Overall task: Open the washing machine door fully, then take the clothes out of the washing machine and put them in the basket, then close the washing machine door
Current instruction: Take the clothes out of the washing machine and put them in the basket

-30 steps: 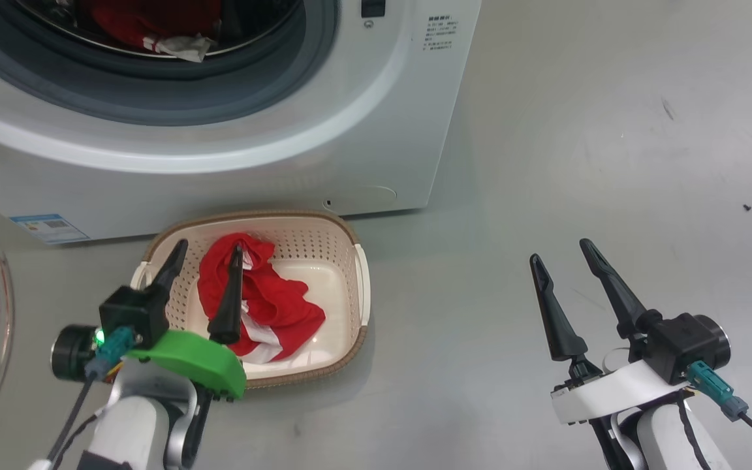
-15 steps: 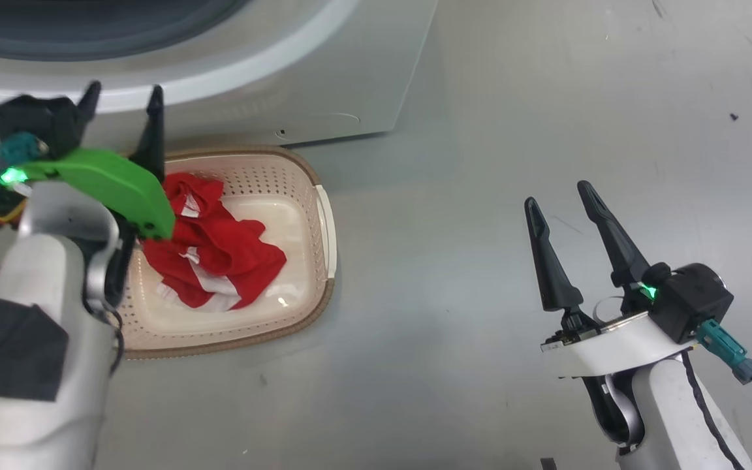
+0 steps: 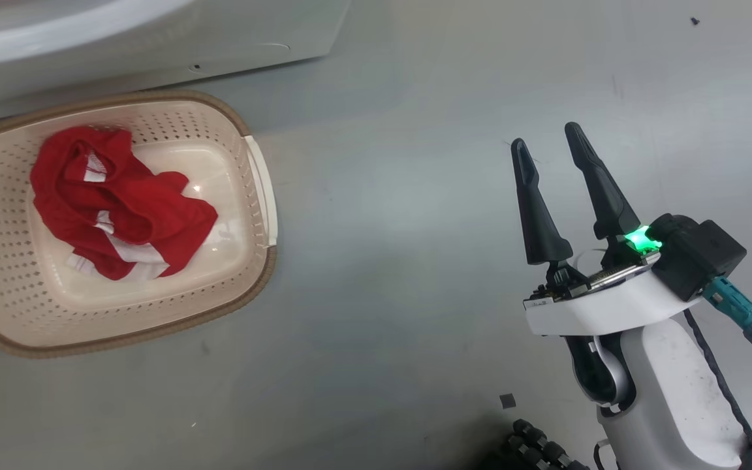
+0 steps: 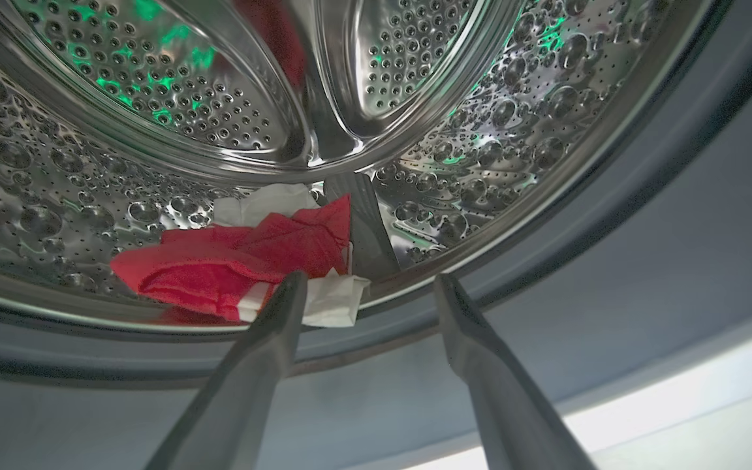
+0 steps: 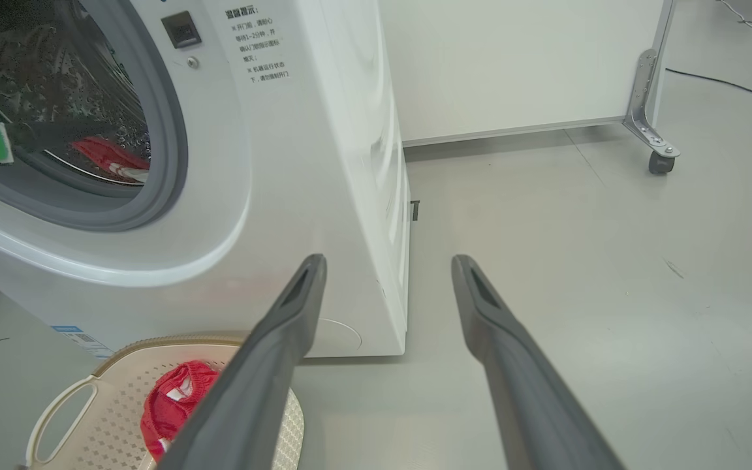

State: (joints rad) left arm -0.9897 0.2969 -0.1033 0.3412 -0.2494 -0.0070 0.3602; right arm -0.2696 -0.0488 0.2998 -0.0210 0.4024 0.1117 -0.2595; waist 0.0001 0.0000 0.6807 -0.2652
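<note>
At the drum's (image 4: pixel 513 130) lip the left gripper (image 4: pixel 369 279) is hovering by clothes (image 4: pixel 232 261), jaws apart; the right gripper (image 3: pixel 545 135) is gaping too.

One washing machine (image 5: pixel 271 163), one drum (image 4: pixel 513 130). One basket (image 3: pixel 4 261), nine o'clock in the head view. Two red clothes heaps: clothes (image 3: pixel 121 209) in the basket, second heap (image 4: pixel 232 267) in the drum. Two grippers, left gripper (image 4: pixel 369 279) and right gripper (image 3: pixel 546 136), two fingers each.
</note>
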